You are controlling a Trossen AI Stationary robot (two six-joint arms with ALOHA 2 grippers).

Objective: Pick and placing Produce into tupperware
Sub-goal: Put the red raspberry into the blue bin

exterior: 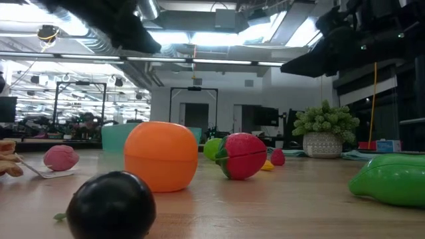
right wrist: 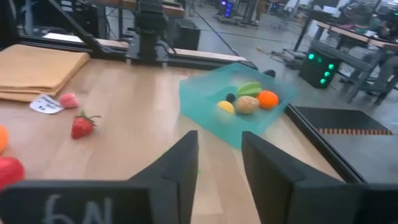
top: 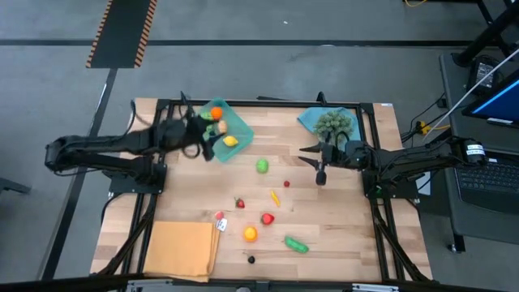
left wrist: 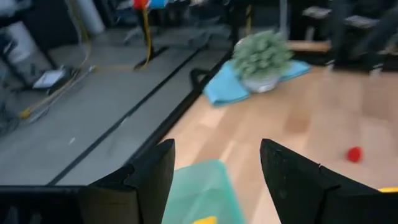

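The teal tupperware tray (top: 235, 123) sits at the far left of the table with an orange, a yellow, a green and other small pieces in it (right wrist: 247, 103). My left gripper (top: 209, 136) hovers open over the tray's near-left part (left wrist: 199, 186). My right gripper (top: 310, 162) is open above bare wood at the far right, pointing toward the tray (right wrist: 211, 93), and touches nothing. Loose produce lies on the table's middle and near part: a green piece (top: 262, 165), a strawberry (top: 239, 203), a red piece (top: 268, 218), an orange piece (top: 250, 234), a green pod (top: 296, 243) and a dark berry (top: 251, 259).
A bushy grey-green cluster (top: 334, 123) stands on a blue cloth (top: 312, 120) at the far right, just beyond my right gripper. A folded orange-tan mat (top: 182, 250) lies at the near left corner. A pink piece on a white tag (top: 220, 217) lies beside the mat.
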